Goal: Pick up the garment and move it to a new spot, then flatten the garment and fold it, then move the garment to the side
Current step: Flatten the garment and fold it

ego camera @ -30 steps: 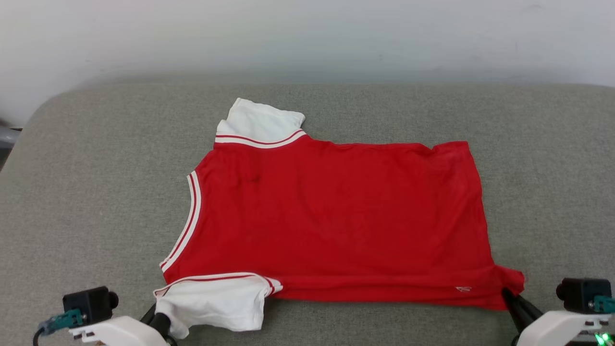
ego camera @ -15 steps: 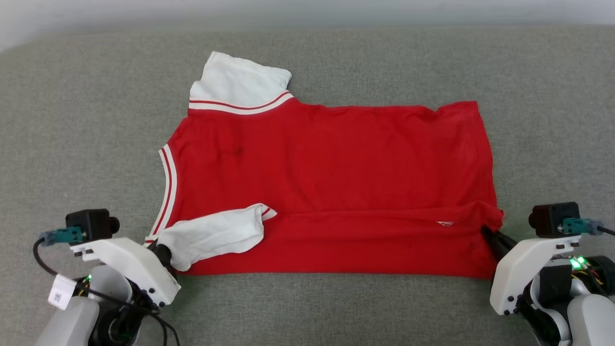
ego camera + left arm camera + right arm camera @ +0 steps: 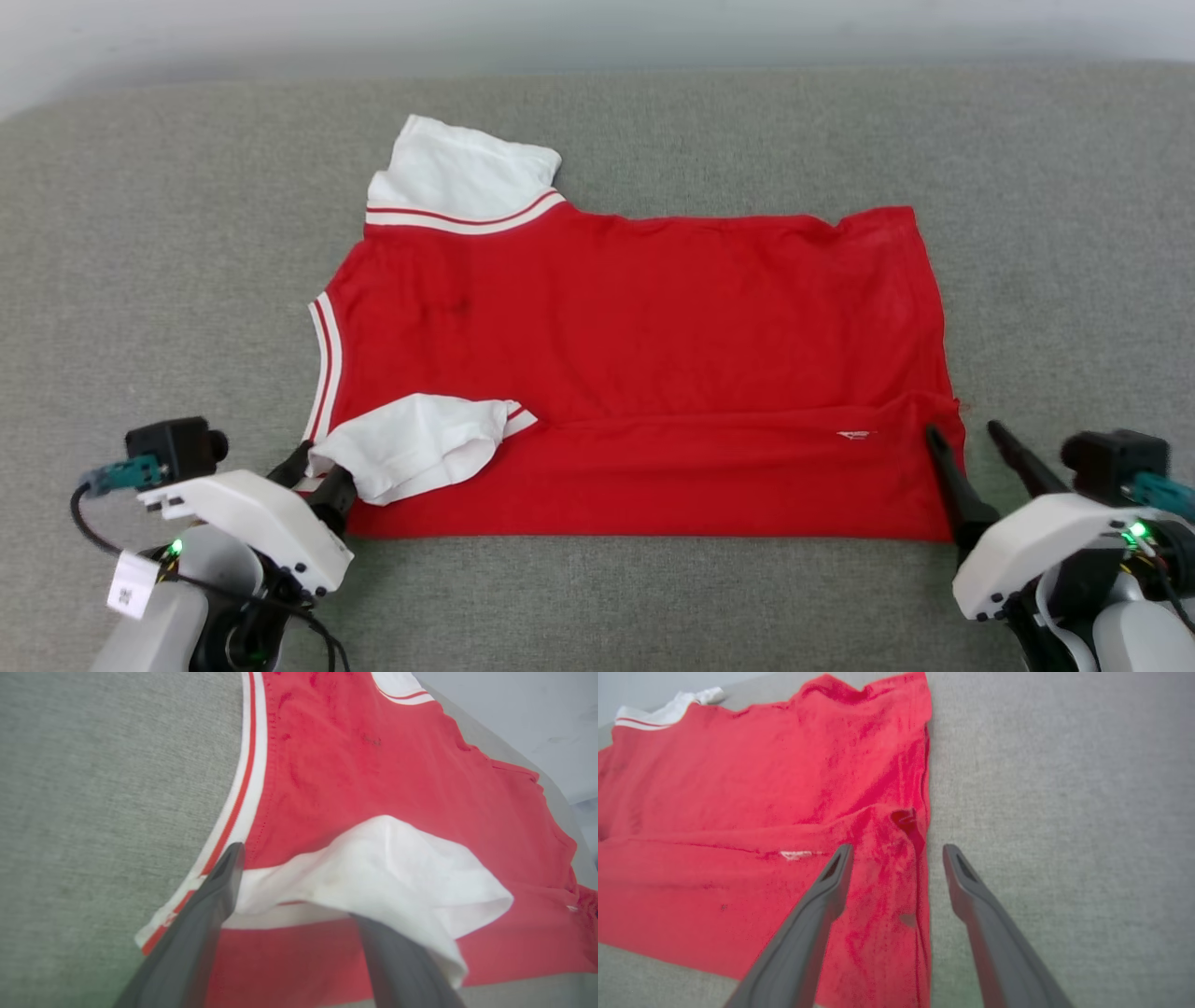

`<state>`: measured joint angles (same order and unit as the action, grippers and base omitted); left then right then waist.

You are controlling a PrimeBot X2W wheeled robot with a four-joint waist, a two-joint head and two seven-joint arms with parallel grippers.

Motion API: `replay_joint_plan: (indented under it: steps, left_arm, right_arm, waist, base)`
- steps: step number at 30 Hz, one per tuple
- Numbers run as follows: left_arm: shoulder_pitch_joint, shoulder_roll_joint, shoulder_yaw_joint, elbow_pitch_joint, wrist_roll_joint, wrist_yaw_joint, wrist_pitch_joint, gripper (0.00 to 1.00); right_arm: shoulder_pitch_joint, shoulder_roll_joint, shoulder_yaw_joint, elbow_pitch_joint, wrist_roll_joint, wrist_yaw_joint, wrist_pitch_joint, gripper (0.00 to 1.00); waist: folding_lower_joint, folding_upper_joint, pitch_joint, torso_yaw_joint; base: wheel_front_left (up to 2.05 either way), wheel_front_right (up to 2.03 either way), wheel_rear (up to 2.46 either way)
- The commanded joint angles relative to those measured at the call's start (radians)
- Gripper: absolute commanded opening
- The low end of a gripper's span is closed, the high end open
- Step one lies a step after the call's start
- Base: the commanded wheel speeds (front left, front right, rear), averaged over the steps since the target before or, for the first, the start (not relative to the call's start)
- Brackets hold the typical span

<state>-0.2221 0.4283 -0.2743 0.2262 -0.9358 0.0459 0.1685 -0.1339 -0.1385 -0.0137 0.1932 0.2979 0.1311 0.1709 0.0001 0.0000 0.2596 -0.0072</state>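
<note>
The garment (image 3: 635, 355) lies spread on the grey padded surface, red back up, with its near strip folded over onto the body. One white sleeve (image 3: 457, 168) sticks out at the far left. The other white sleeve (image 3: 411, 443) rests on the folded strip. My left gripper (image 3: 322, 467) is open at that sleeve. In the left wrist view the garment (image 3: 373, 765) has its sleeve cloth draped over one finger of the left gripper (image 3: 299, 882). My right gripper (image 3: 962, 427) is open, straddling the garment's right edge. That edge of the garment (image 3: 738, 788) runs between the fingers of the right gripper (image 3: 897, 848).
The grey padded surface (image 3: 140, 233) stretches well beyond the garment on the left, right and near sides. A pale wall (image 3: 597, 23) runs along its far edge.
Both grippers carried the garment's near edge away from me and over its body, then opened and let go. The folded strip and sleeve now lie loose. The head camera tilted down.
</note>
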Motion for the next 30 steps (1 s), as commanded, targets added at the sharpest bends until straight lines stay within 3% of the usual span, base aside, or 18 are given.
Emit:
replay_joint_plan:
  steps: [1, 6, 10, 15, 24, 30]
  left_arm:
    - [0.017, 0.001, 0.008, -0.002, 0.015, 0.011, -0.028, 1.0]
    - [0.053, -0.008, 0.014, -0.022, 0.047, 0.036, -0.097, 1.0]
    - [0.086, 0.014, 0.015, -0.071, 0.046, 0.058, -0.074, 1.0]
    - [0.082, 0.086, 0.013, -0.141, 0.025, 0.07, 0.046, 1.0]
    - [0.101, 0.218, 0.012, -0.272, -0.091, 0.113, 0.359, 1.0]
    - [0.105, 0.246, 0.006, -0.27, -0.106, 0.137, 0.425, 1.0]
  right_arm:
    - [0.014, 0.01, -0.011, -0.014, -0.009, -0.001, -0.046, 1.0]
    - [0.066, 0.039, -0.059, -0.06, -0.061, -0.001, -0.169, 1.0]
    - [0.101, 0.066, -0.081, -0.11, -0.091, -0.001, -0.19, 1.0]
    - [0.114, 0.081, -0.08, -0.165, -0.107, -0.001, -0.169, 1.0]
    - [0.121, 0.089, -0.069, -0.216, -0.094, -0.001, -0.141, 1.0]
    - [0.093, 0.09, -0.049, -0.209, -0.065, -0.001, -0.153, 1.0]
  waist:
    - [-0.0001, 0.0, -0.021, 0.005]
    - [-0.0001, 0.0, -0.074, 0.021]
    - [-0.0001, 0.0, -0.103, 0.022]
    - [-0.0001, 0.0, -0.11, 0.014]
    - [-0.0001, 0.0, -0.076, -0.026]
    - [-0.0001, 0.0, -0.025, -0.059]
  base:
    - [0.0, 0.0, 0.0]
    - [0.0, 0.0, 0.0]
    - [0.0, 0.0, 0.0]
    - [0.0, 0.0, 0.0]
    - [0.0, 0.0, 0.0]
    - [0.0, 0.0, 0.0]
